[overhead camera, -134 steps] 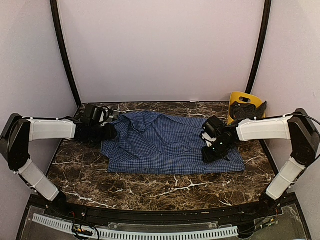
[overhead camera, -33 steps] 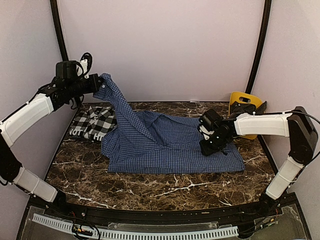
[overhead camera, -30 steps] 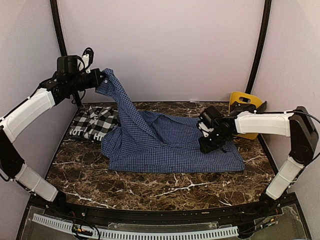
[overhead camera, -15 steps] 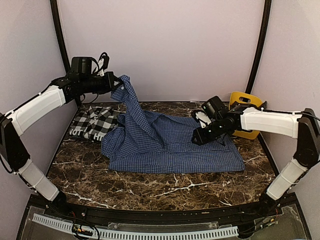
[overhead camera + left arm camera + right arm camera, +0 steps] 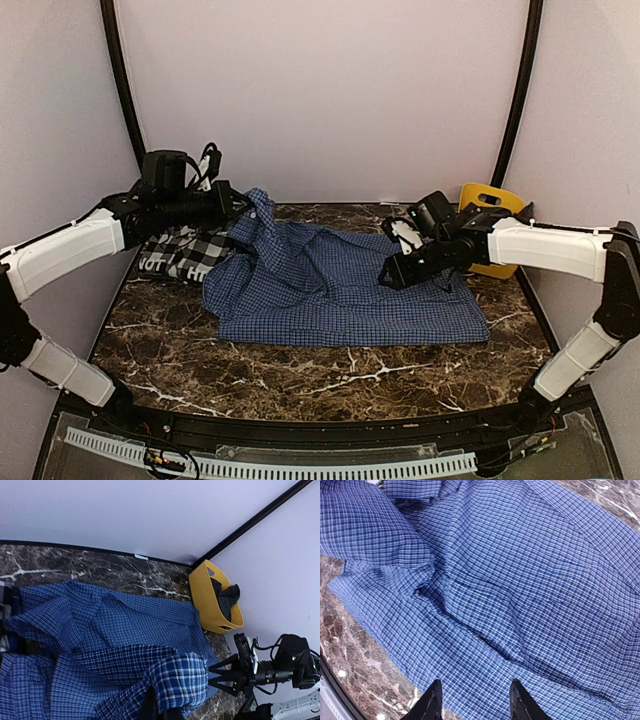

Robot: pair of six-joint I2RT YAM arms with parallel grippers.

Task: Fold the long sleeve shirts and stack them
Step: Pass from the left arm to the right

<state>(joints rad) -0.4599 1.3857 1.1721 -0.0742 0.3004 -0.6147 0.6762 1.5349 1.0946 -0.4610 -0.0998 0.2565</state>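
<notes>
Blue shirt (image 5: 340, 290) spread mid-table, long axis left to right.
Far-left corner clamped in left gripper (image 5: 240, 203), held up beside plaid shirt (image 5: 180, 252) (nearer arm for the fold); right gripper (image 5: 389, 274) parted, empty, over right half.

plaid shirt (image 5: 190, 252): partly under left arm (image 5: 80, 245) and blue shirt (image 5: 330, 290), lettering only partly readable ("NOT"), rest too small to read. left gripper (image 5: 161, 711): tips buried in blue fabric, cut by bottom edge. right gripper (image 5: 475, 702): only the tips show in wrist view. yellow bin (image 5: 204, 597): dark contents unidentifiable.
</notes>
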